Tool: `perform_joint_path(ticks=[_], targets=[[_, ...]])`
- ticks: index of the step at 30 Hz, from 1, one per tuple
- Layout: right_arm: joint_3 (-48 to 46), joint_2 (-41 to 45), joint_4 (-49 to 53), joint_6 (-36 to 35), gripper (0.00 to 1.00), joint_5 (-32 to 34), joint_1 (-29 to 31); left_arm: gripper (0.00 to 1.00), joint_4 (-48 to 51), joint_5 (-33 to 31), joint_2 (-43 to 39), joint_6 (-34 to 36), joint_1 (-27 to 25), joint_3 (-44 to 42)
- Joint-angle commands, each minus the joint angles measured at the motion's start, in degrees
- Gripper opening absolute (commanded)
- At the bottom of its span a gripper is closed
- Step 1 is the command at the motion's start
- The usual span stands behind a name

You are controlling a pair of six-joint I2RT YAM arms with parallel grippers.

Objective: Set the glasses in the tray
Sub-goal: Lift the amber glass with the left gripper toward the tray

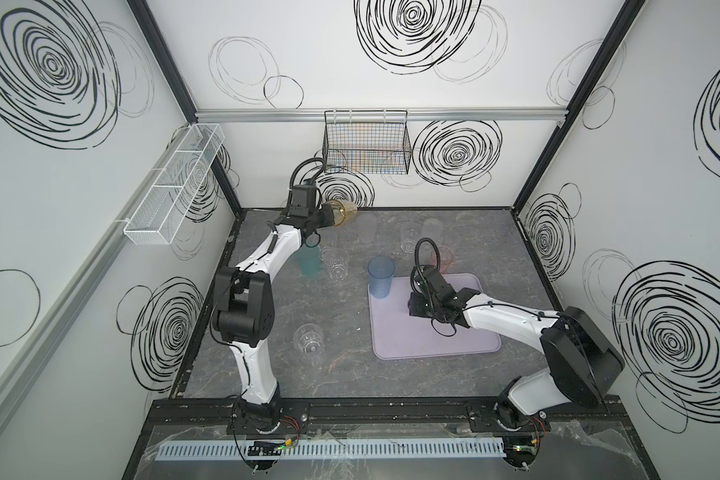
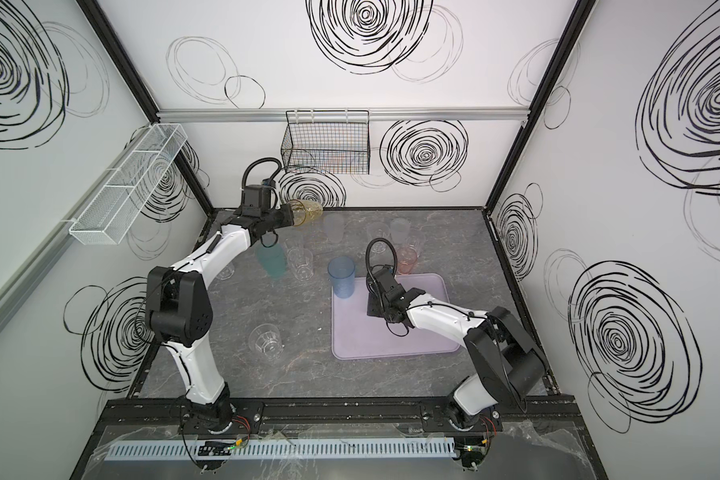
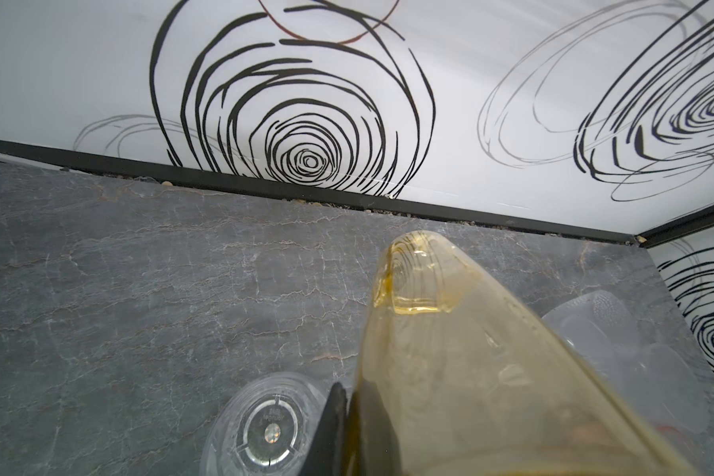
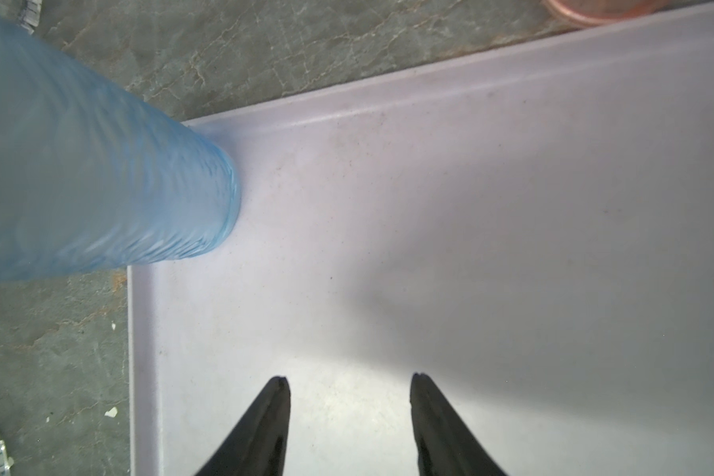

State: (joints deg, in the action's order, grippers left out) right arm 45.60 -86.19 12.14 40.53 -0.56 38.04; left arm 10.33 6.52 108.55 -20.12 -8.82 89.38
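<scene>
My left gripper point(image 1: 329, 216) point(image 3: 349, 395) is shut on the rim wall of a tilted amber glass point(image 1: 345, 211) point(image 2: 306, 212) point(image 3: 450, 350), held above the table's far left. The lavender tray point(image 1: 433, 345) point(image 2: 391, 347) point(image 4: 470, 206) lies right of centre. A tall blue glass point(image 1: 380, 276) point(image 2: 341, 276) point(image 4: 100, 165) stands upright in its far left corner. My right gripper point(image 1: 412, 307) point(image 4: 349, 383) hovers open over the tray floor beside the blue glass, with nothing between its fingers. On the table stand a teal glass point(image 1: 308, 259), a pink glass point(image 1: 441, 257) and several clear and frosted ones.
A clear glass point(image 1: 308, 338) stands alone near the front, left of the tray; another point(image 3: 264, 428) sits below my left gripper. A black wire basket point(image 1: 366, 145) hangs on the back wall and a white mesh basket point(image 1: 175, 187) on the left wall.
</scene>
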Motion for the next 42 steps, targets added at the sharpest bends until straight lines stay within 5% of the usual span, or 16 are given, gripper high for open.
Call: perform_joint_path(ticks=[1, 19, 34, 42], targets=[[1.25, 0.02, 1.22, 0.03, 0.52, 2.31, 0.54, 0.0, -4.83, 1.48, -3.46, -1.6, 0.47, -3.71], [0.1, 1.1, -0.33, 1.21, 0.52, 1.68, 1.35, 0.0, -5.17, 3.81, -16.96, -2.11, -0.3, -17.07], [-5.65, 10.08, -0.38, 6.62, 0.52, 1.36, 1.84, 0.0, 13.85, -3.21, -31.25, 4.35, -5.66, -18.96], [-4.8, 11.03, 1.63, 2.45, 0.53, 2.18, 1.87, 0.0, 25.4, -6.39, -36.68, 7.13, -10.47, -18.81]])
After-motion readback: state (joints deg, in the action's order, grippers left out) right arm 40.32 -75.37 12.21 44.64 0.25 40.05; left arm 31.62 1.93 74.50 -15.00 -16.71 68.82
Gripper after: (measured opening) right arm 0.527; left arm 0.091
